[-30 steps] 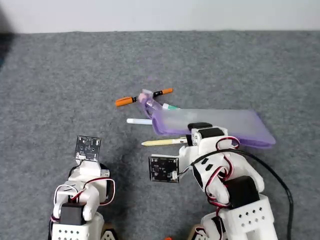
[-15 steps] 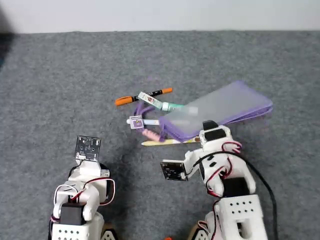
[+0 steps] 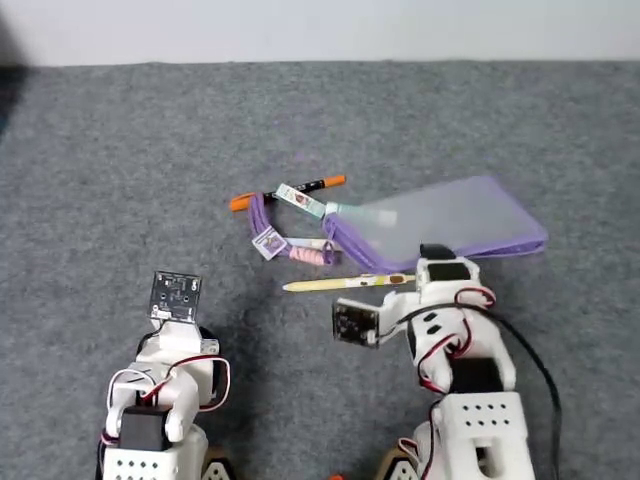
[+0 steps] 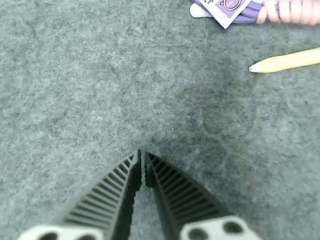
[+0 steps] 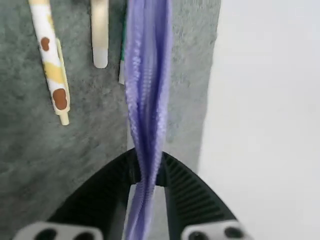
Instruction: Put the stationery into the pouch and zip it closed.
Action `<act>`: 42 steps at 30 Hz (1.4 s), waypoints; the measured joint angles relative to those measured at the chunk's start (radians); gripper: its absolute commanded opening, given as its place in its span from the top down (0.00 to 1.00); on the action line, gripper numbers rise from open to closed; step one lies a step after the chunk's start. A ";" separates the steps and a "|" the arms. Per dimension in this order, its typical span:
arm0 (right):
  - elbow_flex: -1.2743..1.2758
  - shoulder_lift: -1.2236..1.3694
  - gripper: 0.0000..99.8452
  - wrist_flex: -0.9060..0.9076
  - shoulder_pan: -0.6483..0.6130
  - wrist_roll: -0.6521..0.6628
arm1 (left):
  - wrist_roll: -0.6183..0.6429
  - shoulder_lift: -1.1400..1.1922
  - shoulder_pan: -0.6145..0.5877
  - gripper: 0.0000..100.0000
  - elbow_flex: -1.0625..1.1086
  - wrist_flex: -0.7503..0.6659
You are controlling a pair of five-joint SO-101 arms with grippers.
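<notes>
R claw [image 5: 146,172]: narrow, pinched on pouch [image 5: 146,85] zip edge; we saw purple fabric betw. its jaws.
Pouch spot: middle of carpet [image 3: 120,150], just beyond R arm, long side twd that arm, mouth end by orange marker [image 3: 328,184].
Pen: yellow pen [image 3: 350,284] lay just beside pouch's near side, close to R arm.
L claw [image 4: 143,167]: jaws together on nothing, over carpet, well apart from pouch.
Room: we noted a wide carpet stretch betw. pouch & white far edge [image 3: 320,30]; same on L side.
</notes>
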 measured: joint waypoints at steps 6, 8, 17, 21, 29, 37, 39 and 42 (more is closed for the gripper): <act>-0.123 0.141 0.99 0.044 0.023 -0.034 | 0.000 0.000 0.000 0.99 0.000 0.000; -0.138 0.224 0.99 -0.025 0.041 -0.018 | 0.000 0.000 0.000 0.99 0.000 0.000; -0.166 0.658 0.99 -0.457 0.152 0.092 | 0.000 0.000 0.000 0.99 0.000 0.000; -0.270 0.809 0.91 -0.476 0.204 0.075 | 0.000 0.000 0.000 0.99 0.000 0.000; -0.589 0.865 0.79 -0.114 0.284 -0.167 | 0.000 0.000 0.000 0.99 0.000 0.000; -0.895 0.865 0.81 0.430 0.250 -0.508 | 0.000 0.000 0.000 0.99 0.000 0.000; -0.967 0.865 0.81 0.565 0.213 -0.631 | 0.000 0.000 0.000 0.99 0.000 0.000; -1.068 0.872 0.81 0.718 0.140 -0.836 | 0.000 0.000 0.000 0.99 0.000 0.000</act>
